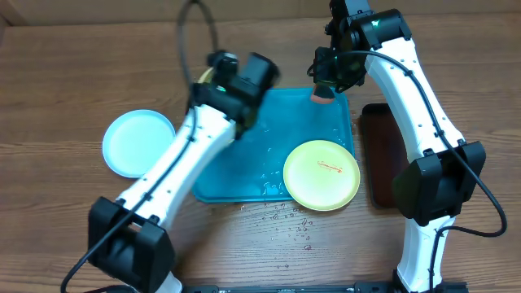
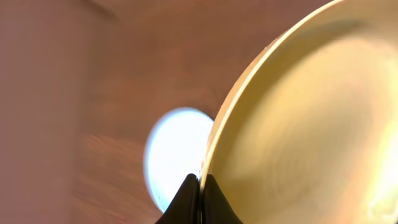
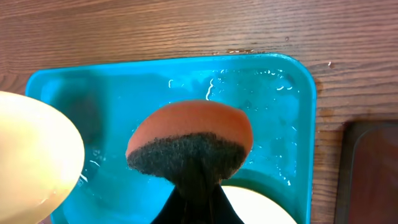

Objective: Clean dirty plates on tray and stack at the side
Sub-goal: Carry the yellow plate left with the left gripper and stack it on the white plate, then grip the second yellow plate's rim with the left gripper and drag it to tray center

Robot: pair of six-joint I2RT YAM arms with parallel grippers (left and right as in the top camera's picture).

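Right, nearest the arms' bases, a yellow plate (image 1: 321, 175) with a red smear lies in the near right corner of the wet blue tray (image 1: 244, 171). A pale blue plate (image 1: 137, 142) sits on the table (image 1: 65, 65) to the tray's left. Farther back, the left gripper (image 2: 199, 180) pinches the rim of a second yellow plate (image 2: 311, 124), and the right gripper (image 3: 196, 190) clamps an orange sponge (image 3: 189, 134) above the tray's far right corner.

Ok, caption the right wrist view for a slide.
Right tool pinching a sponge over the wet tray, a yellow plate at left.
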